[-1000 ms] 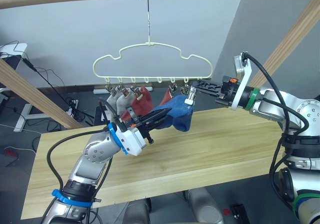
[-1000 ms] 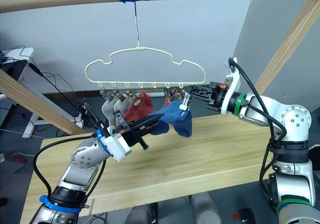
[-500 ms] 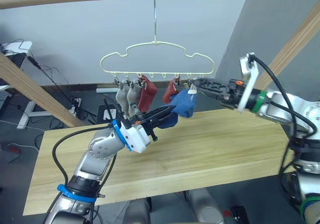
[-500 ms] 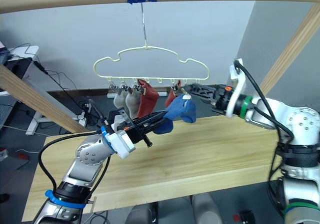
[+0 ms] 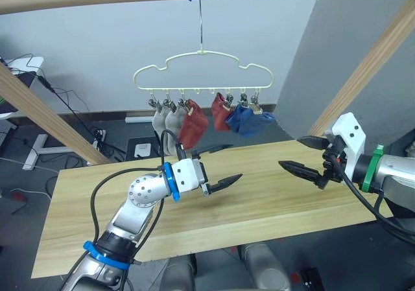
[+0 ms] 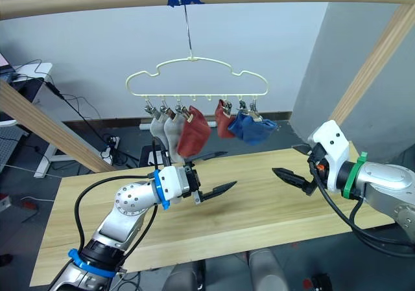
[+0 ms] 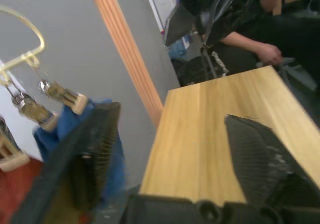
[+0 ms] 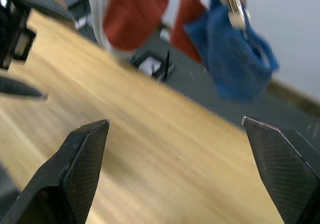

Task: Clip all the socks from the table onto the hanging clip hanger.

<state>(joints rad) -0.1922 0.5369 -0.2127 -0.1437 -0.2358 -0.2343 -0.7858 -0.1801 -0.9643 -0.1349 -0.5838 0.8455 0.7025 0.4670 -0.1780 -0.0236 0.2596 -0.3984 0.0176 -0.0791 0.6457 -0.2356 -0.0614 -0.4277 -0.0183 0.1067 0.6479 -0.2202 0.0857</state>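
Six socks [image 5: 194, 124] on clip hanger [image 5: 202, 77]: two grey; two red; two blue | left fingers [image 5: 220, 164], right fingers [image 5: 303, 155] spread wide, empty

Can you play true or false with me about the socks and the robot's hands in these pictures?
1. All the socks hang from the clip hanger. True.
2. A red sock lies on the table. False: both red socks are clipped up.
3. The left gripper is open. True.
4. The right gripper holds a blue sock. False: it is open and holds nothing; the blue socks hang from the hanger.
5. The grey socks hang beside a red one. True.
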